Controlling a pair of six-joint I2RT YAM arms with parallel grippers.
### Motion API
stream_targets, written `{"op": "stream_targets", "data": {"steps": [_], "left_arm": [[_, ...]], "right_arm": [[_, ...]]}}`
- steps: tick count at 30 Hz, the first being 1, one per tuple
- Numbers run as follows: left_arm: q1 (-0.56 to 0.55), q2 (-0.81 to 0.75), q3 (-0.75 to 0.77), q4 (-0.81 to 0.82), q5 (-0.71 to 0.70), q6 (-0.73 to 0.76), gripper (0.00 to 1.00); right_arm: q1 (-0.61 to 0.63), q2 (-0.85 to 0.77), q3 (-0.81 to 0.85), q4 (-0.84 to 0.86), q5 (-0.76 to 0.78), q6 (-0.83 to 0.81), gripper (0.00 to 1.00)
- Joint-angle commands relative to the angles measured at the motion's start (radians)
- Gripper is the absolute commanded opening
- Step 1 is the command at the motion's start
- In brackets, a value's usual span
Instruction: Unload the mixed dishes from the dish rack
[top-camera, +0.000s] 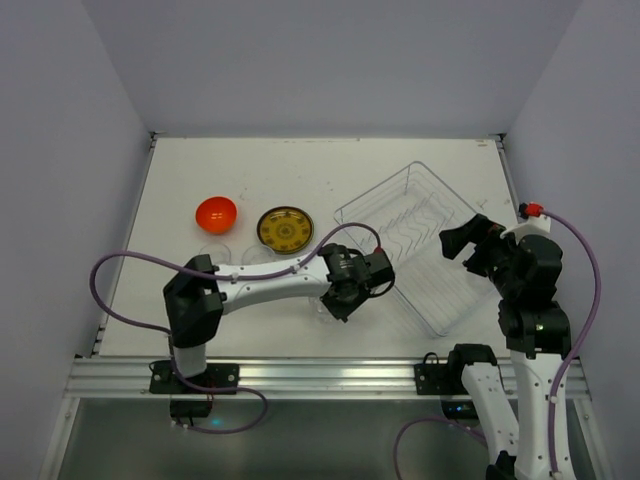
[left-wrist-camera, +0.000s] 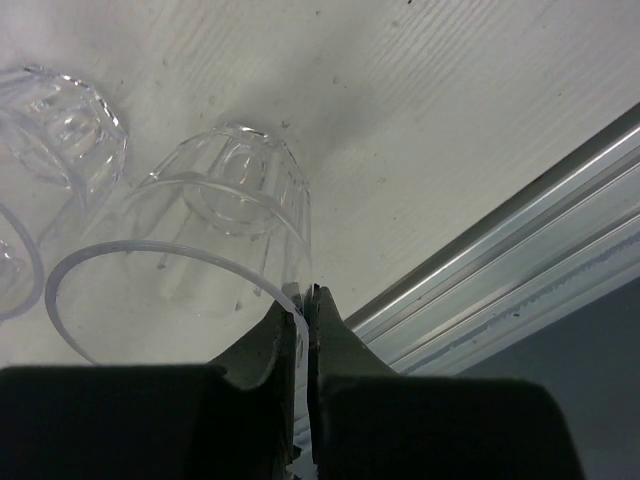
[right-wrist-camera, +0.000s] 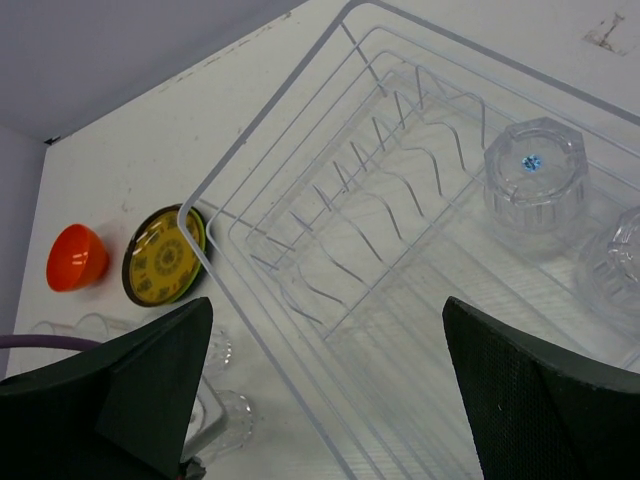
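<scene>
Rim of a small clear plastic cup (left-wrist-camera: 215, 215) is clamped in your L pincer (left-wrist-camera: 303, 305), nr front edge of white counter (left-wrist-camera: 420, 90). Your R pincer (right-wrist-camera: 328, 330) hangs wide open over large clear rectangular plastic dish rack (right-wrist-camera: 400, 300), w/ two upside-down clear cups (right-wrist-camera: 535, 175) inside. Small orange bowl (top-camera: 216, 213) & olive-yellow patterned round plate (top-camera: 285, 228) sit on counter, left of rack.

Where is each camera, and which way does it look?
Top external: high behind the robot, looking down at the table; left arm and right arm show.
Left wrist: looking down past the left gripper, shut on the rim of a clear cup.
Right wrist: looking down into the dish rack between the open right gripper's fingers.
Shared: top and right wrist both show the orange bowl.
</scene>
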Motion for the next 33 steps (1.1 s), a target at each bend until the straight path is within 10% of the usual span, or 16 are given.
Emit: {"op": "stream_targets", "data": {"steps": [1, 10, 17, 28, 33], "left_arm": [[-0.025, 0.057, 0.093, -0.068, 0.003, 0.065, 0.00], [-0.036, 0.122, 0.151, -0.119, -0.037, 0.065, 0.14], [-0.042, 0.045, 0.216, -0.095, -0.066, 0.055, 0.98], [-0.013, -0.338, 0.090, 0.160, -0.409, -0.008, 1.00], [0.276, -0.552, -0.109, 0.235, -0.443, -0.059, 1.00]], "right_arm": [[0.000, 0.002, 0.012, -0.003, 0.000, -0.031, 0.99], [0.003, 0.011, 0.003, -0.004, 0.043, -0.035, 0.99], [0.003, 0.045, 0.003, -0.007, 0.078, -0.026, 0.99], [0.001, 0.259, 0.035, 0.042, 0.336, 0.072, 0.99], [-0.006, 0.466, 0.120, 0.048, 0.429, 0.087, 0.99]]}}
